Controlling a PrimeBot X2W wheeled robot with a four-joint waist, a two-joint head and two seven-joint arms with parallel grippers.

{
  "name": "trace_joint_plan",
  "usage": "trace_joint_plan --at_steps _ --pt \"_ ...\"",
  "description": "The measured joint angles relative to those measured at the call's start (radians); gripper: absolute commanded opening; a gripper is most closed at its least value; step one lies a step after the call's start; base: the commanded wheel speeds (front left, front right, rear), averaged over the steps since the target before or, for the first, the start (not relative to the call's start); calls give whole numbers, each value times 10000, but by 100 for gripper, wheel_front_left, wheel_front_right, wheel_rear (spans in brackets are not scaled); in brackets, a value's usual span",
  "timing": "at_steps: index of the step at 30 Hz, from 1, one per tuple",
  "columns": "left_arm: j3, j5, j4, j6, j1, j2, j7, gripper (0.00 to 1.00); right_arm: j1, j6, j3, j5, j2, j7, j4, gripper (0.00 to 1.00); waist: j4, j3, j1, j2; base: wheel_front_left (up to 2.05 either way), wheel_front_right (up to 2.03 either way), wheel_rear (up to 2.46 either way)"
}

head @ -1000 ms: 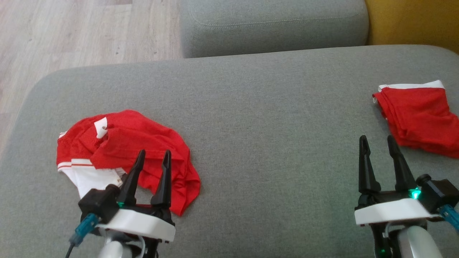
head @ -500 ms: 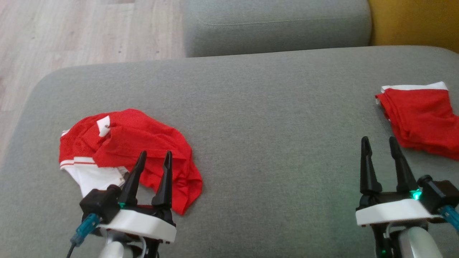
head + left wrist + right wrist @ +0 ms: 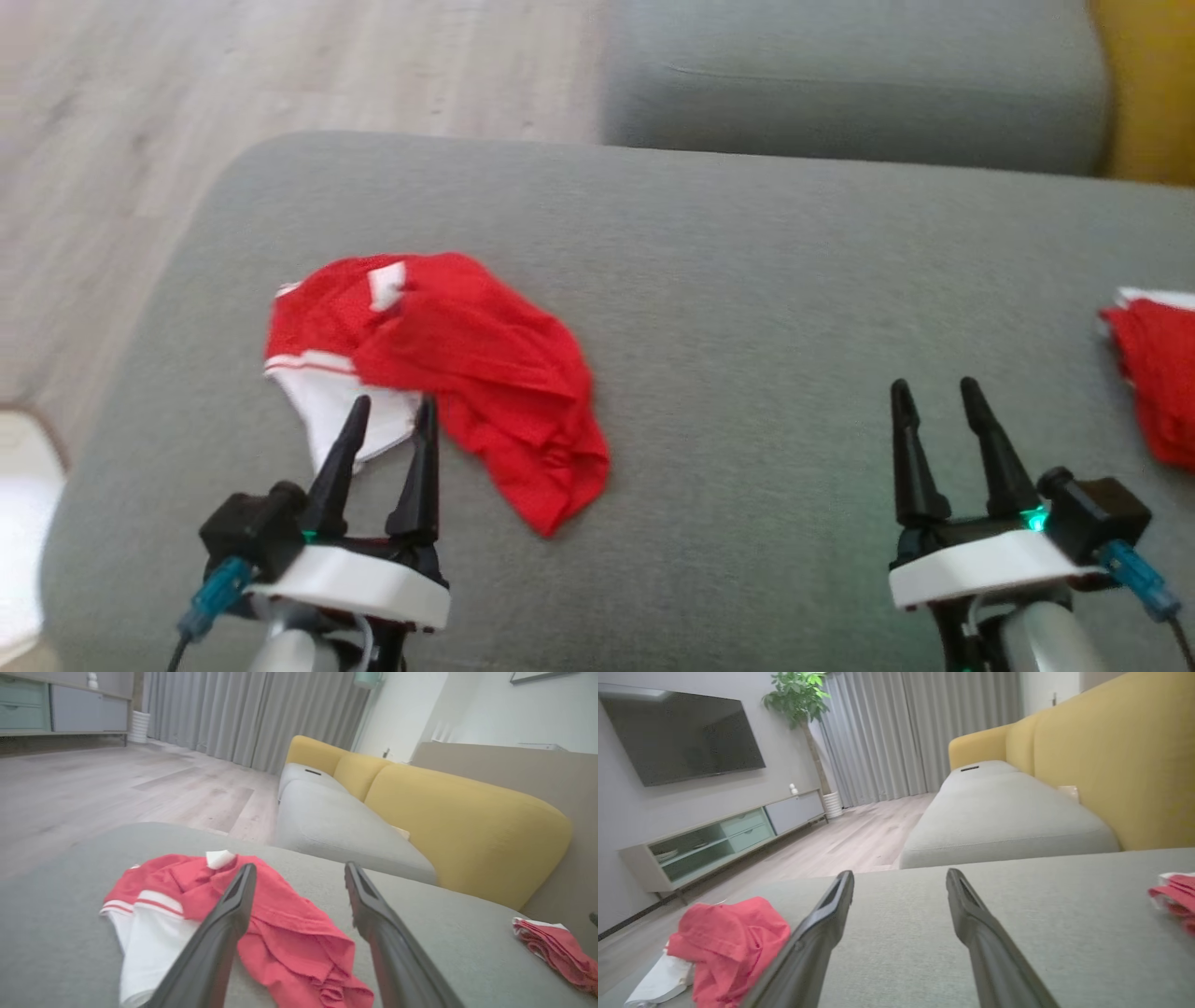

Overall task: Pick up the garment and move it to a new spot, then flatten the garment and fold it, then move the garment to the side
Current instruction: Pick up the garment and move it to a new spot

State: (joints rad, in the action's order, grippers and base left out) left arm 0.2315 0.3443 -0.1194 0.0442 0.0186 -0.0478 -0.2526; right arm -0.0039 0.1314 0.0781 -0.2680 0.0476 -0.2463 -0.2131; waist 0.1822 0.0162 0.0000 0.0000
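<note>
Left gripper (image 3: 395, 409): jaws wide apart, empty; tips at the near white edge of the garment (image 3: 467, 364).
Right gripper (image 3: 934, 387): equally open, empty, above bare cushion (image 3: 747, 261), well to the right.
Garment: crumpled red-and-white heap on the left part of the cushion.
Risk, grip: pinching one loose layer may lift a trailing bundle.
Risk, edge: a leftward drag could tip it onto the floor (image 3: 112, 140).
Risk, mix-up: the folded red piece (image 3: 1153, 383) at far right could be disturbed.

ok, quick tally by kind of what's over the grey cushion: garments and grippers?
Garments: 2 (crumpled red-and-white garment, folded red garment)
Grippers: 2 (left gripper, right gripper, jaws open on both)
Total: 4
</note>
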Motion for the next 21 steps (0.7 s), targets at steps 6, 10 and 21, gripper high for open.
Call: trace_joint_plan --at_steps 6,10,21 --pt "-247 -176 -52 19 6 -8 0 100 10 0 380 -244 -4 0 -203 100 946 92 0 0 0 0 0" --pt "-345 -265 -92 90 12 -10 -2 100 22 0 604 -374 -6 -2 -326 100 1509 172 0 0 0 0 0" --pt "-539 -437 -102 178 335 -12 0 100 35 0 871 -593 -6 -15 -550 100 2214 236 -1 0 0 0 0"
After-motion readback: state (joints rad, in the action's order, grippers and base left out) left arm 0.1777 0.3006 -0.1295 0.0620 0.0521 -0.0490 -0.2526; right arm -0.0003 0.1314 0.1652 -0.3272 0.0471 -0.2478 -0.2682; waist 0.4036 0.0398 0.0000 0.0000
